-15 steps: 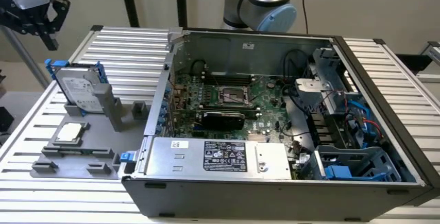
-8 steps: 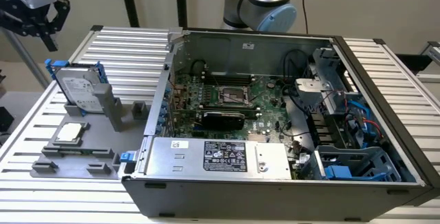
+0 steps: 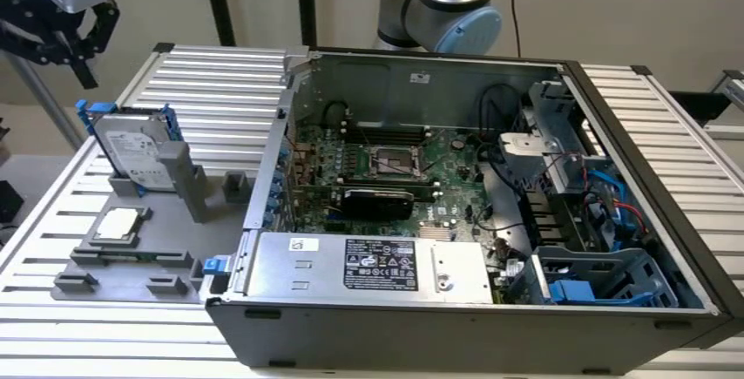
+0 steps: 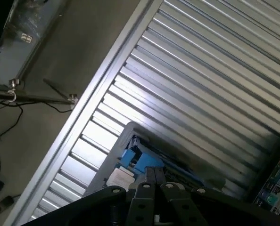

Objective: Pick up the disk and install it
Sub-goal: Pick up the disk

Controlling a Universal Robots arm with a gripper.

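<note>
Plainly, the pickup has not begun and the disk is not yet installed.
The flat silver-grey hard disk with a white label and blue plastic frame (image 3: 131, 148) stands upright in a grey plastic holder (image 3: 180, 174) on the slatted metal bench (image 3: 221, 74), at the exterior view's left, beside the open dark computer case (image 3: 465, 335). The black claw (image 3: 84, 67) hangs above it and farther back, well apart, fingers together on nothing. By my judgement, grasping and fitting both remain.

The gripper (image 3: 64, 55) hangs up high, well apart from the disk (image 3: 131, 148). The disk stands on its edge in a grey tray (image 3: 192, 241), just beside the open computer case (image 3: 465, 318), on the exterior view's left.
</note>
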